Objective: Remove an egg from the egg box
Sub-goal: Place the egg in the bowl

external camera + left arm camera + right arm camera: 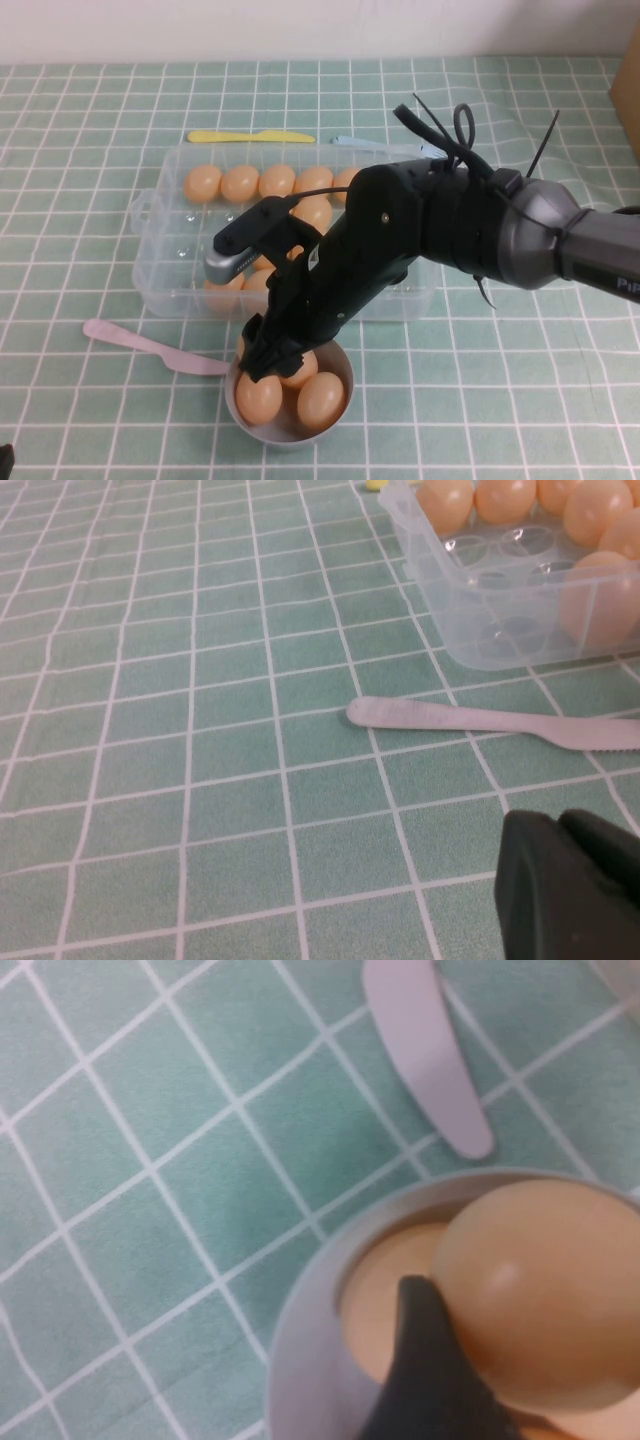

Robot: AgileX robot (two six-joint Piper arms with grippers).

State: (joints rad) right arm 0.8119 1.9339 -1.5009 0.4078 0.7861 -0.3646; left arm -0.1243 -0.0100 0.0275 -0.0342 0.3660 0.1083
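The clear plastic egg box (pixel 160 290) stands open mid-table with several tan eggs (pixel 240 183) in it; it also shows in the left wrist view (pixel 480 630). My right gripper (pixel 272 352) reaches over the box's front edge and is shut on an egg (pixel 300 370), held in the mouth of a grey bowl (pixel 240 412). In the right wrist view a black finger (pixel 430 1360) presses the held egg (pixel 545 1290) above another egg (pixel 385 1295) in the bowl (pixel 300 1350). My left gripper (pixel 560 825) is shut and empty, low over the cloth, front left of the box.
Two more eggs (pixel 320 400) lie in the bowl. A pink plastic knife (pixel 150 345) lies left of the bowl, also seen in both wrist views (pixel 480 720) (pixel 420 1050). A yellow knife (pixel 250 136) lies behind the box. A green checked cloth covers the table.
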